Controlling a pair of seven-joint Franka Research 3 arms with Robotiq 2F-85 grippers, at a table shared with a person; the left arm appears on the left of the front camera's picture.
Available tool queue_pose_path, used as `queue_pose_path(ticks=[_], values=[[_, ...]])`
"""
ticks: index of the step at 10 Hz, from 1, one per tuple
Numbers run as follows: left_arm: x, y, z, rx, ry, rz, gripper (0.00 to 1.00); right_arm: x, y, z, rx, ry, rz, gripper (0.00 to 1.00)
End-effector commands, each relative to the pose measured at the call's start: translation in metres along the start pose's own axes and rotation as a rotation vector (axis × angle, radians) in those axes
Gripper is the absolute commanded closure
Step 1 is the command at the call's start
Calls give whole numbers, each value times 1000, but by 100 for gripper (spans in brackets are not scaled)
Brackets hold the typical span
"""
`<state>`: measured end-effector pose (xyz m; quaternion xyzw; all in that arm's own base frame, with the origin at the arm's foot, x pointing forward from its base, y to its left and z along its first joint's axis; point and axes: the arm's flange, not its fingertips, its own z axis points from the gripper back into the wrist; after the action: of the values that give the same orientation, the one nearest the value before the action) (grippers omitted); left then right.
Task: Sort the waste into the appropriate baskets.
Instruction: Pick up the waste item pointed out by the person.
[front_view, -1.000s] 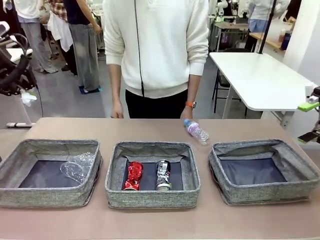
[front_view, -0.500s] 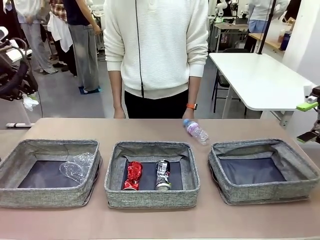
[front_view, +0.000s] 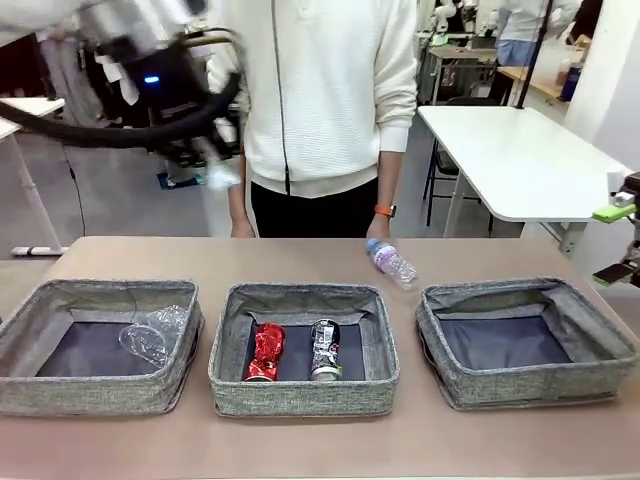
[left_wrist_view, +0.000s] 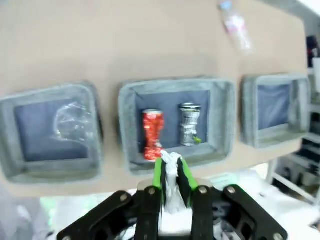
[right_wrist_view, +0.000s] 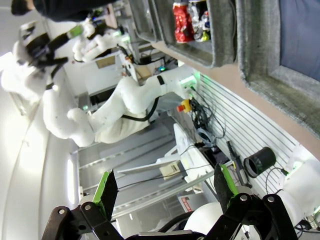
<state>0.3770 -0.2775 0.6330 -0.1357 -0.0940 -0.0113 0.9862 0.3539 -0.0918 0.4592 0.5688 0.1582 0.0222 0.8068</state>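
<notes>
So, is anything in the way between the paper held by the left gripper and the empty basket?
Nothing visible. The left gripper holds the paper ball high above the table; the empty basket is open on top.

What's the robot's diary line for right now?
left claw: shut on crumpled white paper ball | right claw: open | clear blue-capped plastic bottle: on brown table

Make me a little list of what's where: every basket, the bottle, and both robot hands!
Left basket: clear container
Middle basket: red can and silver can, side by side
Right basket: bare dark floor
Bottle: lying on the table, beyond the baskets
Left gripper: shut on paper ball, up in the air
Right gripper: open, holding nothing
</notes>
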Motion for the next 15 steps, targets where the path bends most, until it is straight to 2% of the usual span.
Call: queue_pose_path(ticks=[1,2,4,5,9,10,15], values=[[23,-60,24,124,24,-13,86,-2,4,0,7,-1,-9,0],[17,-80,37,152,0,-5,86,-2,4,0,7,-1,-9,0],[17,-92,59,178,-37,14,86,-2,4,0,7,-1,-9,0],[17,-95,68,172,-11,4,86,-2,4,0,7,-1,-9,0],[25,-96,68,115,-6,22,86,-2,4,0,7,-1,-9,0],[21,-95,70,136,-15,-12,86,-2,4,0,7,-1,-9,0],[21,-95,70,136,-15,-12,86,-2,4,0,7,-1,-9,0]])
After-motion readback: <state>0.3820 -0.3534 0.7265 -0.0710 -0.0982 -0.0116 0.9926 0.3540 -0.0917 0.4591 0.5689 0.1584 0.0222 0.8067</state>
